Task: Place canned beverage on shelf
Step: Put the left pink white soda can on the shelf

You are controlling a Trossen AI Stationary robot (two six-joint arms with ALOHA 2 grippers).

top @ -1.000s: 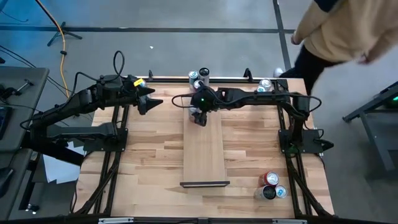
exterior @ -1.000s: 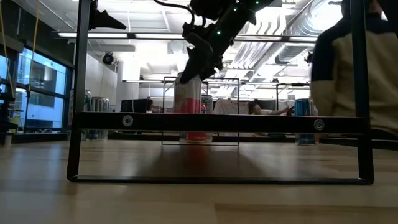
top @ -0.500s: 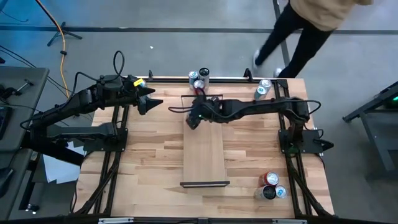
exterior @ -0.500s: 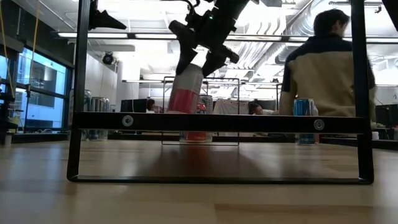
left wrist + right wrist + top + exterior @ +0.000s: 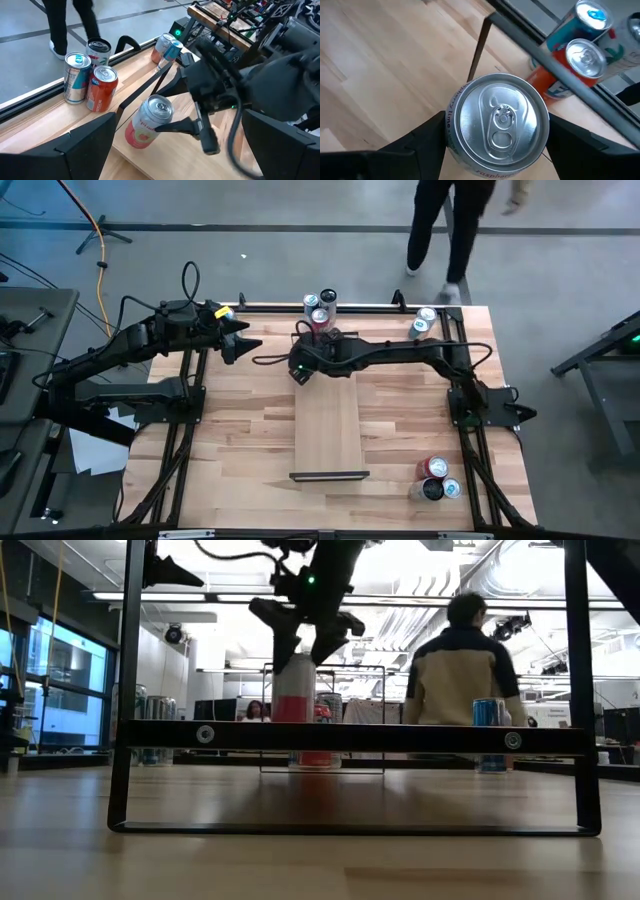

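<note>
A pink-and-white beverage can with a silver top hangs upright at the far end of the shelf, close to its far black rail. My right gripper is shut on the can and reaches in from the table's right. In the low view a black bar hides the can's base. Nothing of the can shows under that bar, so it seems to hang just above the plank. My left gripper waits open, raised over the table's far left. My right gripper pinches the can's upper wall just below the rim between its two fingers, one on each side. The fingers slant down onto the can from above. The can stands upright; whether its base touches the plank I cannot tell.
Three cans stand at the far edge just behind the shelf, and two more at the far right. Three cans sit near the right front corner. A person walks beyond the far edge. The shelf's near half is bare.
My right gripper has swung toward the table's left and rolled about its wrist, keeping hold of the can. The can tipped aslant half a second ago and now stands upright again, a little farther left over the shelf's far end. The person has walked away.
</note>
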